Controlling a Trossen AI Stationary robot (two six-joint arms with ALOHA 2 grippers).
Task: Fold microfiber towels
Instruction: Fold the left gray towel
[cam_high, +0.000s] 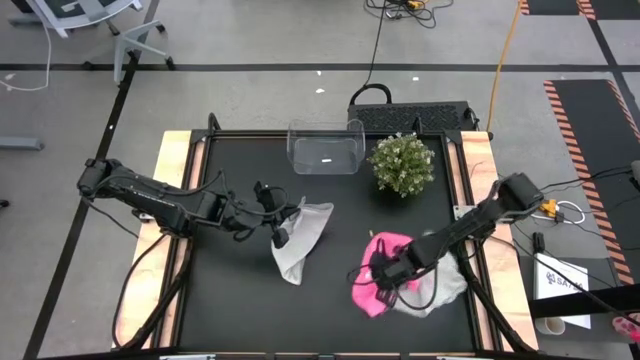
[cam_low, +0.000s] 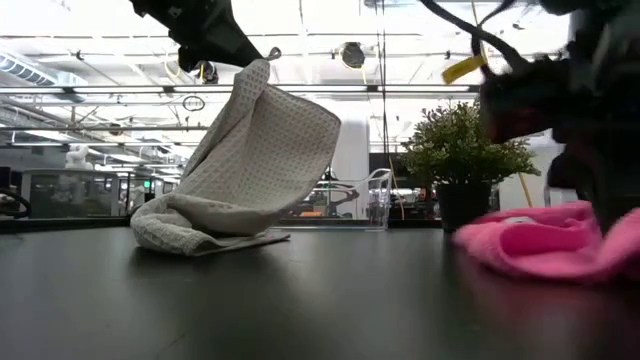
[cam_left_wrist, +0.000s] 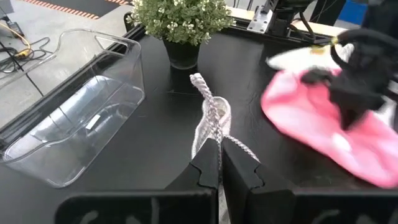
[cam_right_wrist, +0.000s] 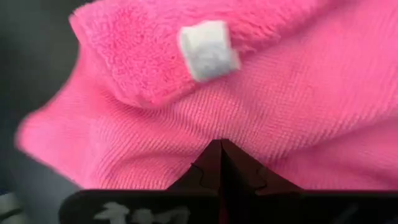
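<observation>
Right hand (cam_high: 383, 275) pinching the bright pink fluffy microfiber towel (cam_high: 378, 270) at the black desk's (cam_high: 230, 300) near right, left hand (cam_high: 283, 222) pinching a pale grey waffle-weave towel (cam_high: 300, 240) lifted mid-desk, clear plastic bin (cam_high: 325, 147) and small potted plant (cam_high: 403, 163) behind.

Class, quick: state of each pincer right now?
Left pincer: shut on the white towel, lifting it.
Right pincer: shut on the pink towel.

Both arms matte black, jointed tube segments with bulkier joint housings. Black cables loop along the left arm (cam_high: 150, 200) and right arm (cam_high: 470, 225). Fingers (cam_left_wrist: 239, 171) dark, flat, angular (faint white scribbled markings on wrist housings).
</observation>
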